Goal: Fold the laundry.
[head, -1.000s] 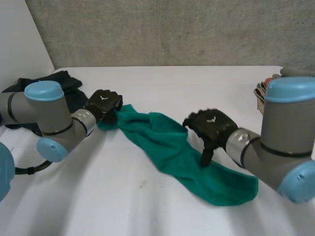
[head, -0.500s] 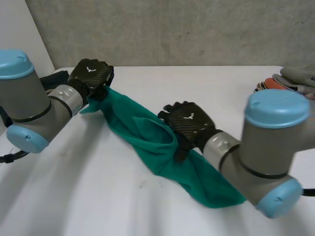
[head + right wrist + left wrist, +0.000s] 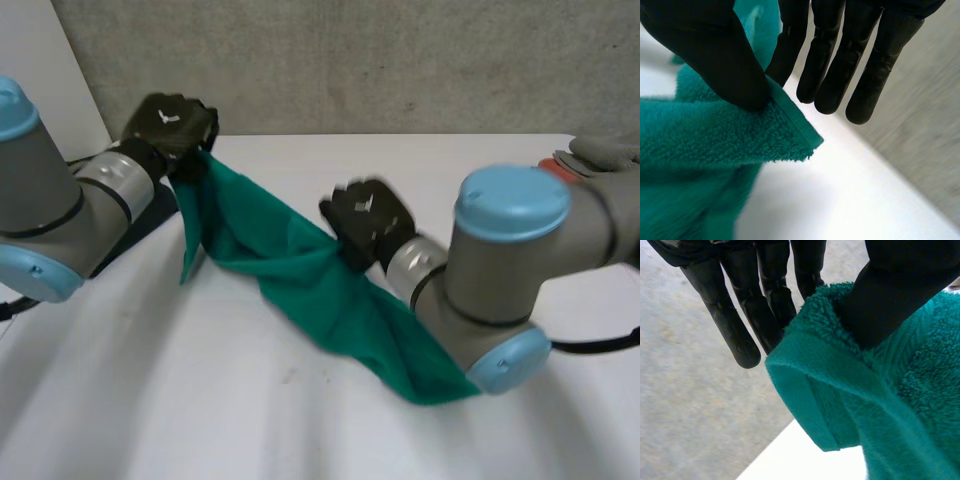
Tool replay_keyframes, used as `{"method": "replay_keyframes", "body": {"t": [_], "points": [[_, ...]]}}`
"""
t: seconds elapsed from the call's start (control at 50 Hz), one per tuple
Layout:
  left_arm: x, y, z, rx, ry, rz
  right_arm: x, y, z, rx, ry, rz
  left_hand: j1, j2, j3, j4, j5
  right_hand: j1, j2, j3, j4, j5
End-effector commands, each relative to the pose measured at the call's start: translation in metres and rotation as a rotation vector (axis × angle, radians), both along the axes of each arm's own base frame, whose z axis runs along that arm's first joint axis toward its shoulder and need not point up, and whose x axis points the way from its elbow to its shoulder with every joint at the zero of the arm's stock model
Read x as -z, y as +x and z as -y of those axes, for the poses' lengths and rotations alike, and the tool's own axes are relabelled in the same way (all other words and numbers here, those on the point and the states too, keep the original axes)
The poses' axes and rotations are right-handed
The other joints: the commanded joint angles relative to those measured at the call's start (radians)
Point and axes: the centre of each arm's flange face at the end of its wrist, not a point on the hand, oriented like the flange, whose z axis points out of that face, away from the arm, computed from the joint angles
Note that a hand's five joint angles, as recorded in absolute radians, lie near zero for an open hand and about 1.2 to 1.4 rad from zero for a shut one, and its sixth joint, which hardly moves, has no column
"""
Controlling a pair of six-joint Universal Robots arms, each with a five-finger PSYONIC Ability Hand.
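1. Head view: over the white tabletop (image 3: 300, 430), no fold is made yet. By my judgement, all the folding is left.
2. Green terry towel (image 3: 300, 265) hangs stretched between both hands, its low end seemingly touching down.
3. Left hand (image 3: 168, 125) pinches a hemmed edge; right hand (image 3: 365, 215) pinches a corner.

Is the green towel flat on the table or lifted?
Lifted, not flat: the green towel hangs bunched between left hand and right hand, each pinching a corner.
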Motion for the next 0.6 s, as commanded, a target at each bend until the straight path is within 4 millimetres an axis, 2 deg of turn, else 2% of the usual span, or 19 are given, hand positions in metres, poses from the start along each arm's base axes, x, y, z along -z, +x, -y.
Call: {"method": "replay_keyframes", "body": {"t": [0.02, 0.1, 0.18, 0.24, 0.32, 0.4, 0.44, 0.48, 0.5, 0.56, 0.6], "points": [[-0.03, 0.013, 0.009, -0.107, -0.085, -0.035, -0.093, -0.048, 0.041, 0.189, -0.209, 0.132, 0.256, 0.199, 0.205, 0.197, 0.247, 0.408, 0.219, 0.211, 0.211, 0.237], [-0.07, 0.025, -0.003, -0.154, -0.189, -0.083, -0.121, -0.075, 0.052, 0.252, -0.269, 0.159, 0.256, 0.199, 0.205, 0.197, 0.247, 0.408, 0.219, 0.211, 0.211, 0.237], [-0.084, 0.028, -0.015, -0.146, -0.216, -0.117, -0.129, -0.085, 0.05, 0.26, -0.281, 0.16, 0.256, 0.199, 0.205, 0.197, 0.247, 0.408, 0.219, 0.211, 0.211, 0.237], [-0.089, 0.029, -0.021, -0.139, -0.216, -0.14, -0.127, -0.086, 0.042, 0.237, -0.263, 0.145, 0.256, 0.199, 0.205, 0.197, 0.247, 0.408, 0.219, 0.211, 0.211, 0.237], [-0.088, 0.028, -0.027, -0.127, -0.202, -0.159, -0.113, -0.088, 0.021, 0.167, -0.177, 0.072, 0.256, 0.199, 0.205, 0.197, 0.247, 0.408, 0.219, 0.211, 0.211, 0.237], [-0.085, 0.026, -0.029, -0.119, -0.191, -0.154, -0.086, -0.09, -0.021, 0.018, -0.009, -0.075, 0.256, 0.199, 0.205, 0.197, 0.247, 0.408, 0.219, 0.211, 0.211, 0.237], [-0.085, 0.027, -0.028, -0.12, -0.192, -0.155, -0.063, -0.09, -0.057, -0.145, 0.131, -0.174, 0.256, 0.199, 0.205, 0.197, 0.247, 0.408, 0.219, 0.211, 0.211, 0.237], [-0.086, 0.026, -0.027, -0.12, -0.196, -0.157, -0.053, -0.09, -0.078, -0.243, 0.205, -0.219, 0.256, 0.199, 0.205, 0.197, 0.247, 0.408, 0.219, 0.211, 0.211, 0.237], [-0.086, 0.025, -0.026, -0.118, -0.197, -0.158, -0.047, -0.091, -0.099, -0.344, 0.266, -0.252, 0.256, 0.199, 0.205, 0.197, 0.247, 0.26, 0.071, 0.063, 0.064, 0.09], [-0.089, 0.024, -0.025, -0.113, -0.208, -0.16, -0.044, -0.089, -0.124, -0.495, 0.338, -0.277, 0.256, 0.199, 0.205, 0.197, 0.247, -0.484, -0.673, -0.681, -0.681, -0.654], [-0.092, 0.022, -0.024, -0.102, -0.217, -0.163, -0.046, -0.089, -0.119, -0.487, 0.332, -0.271, 0.256, 0.199, 0.205, 0.197, 0.247, -0.53, -0.72, -0.728, -0.727, -0.701]]}}
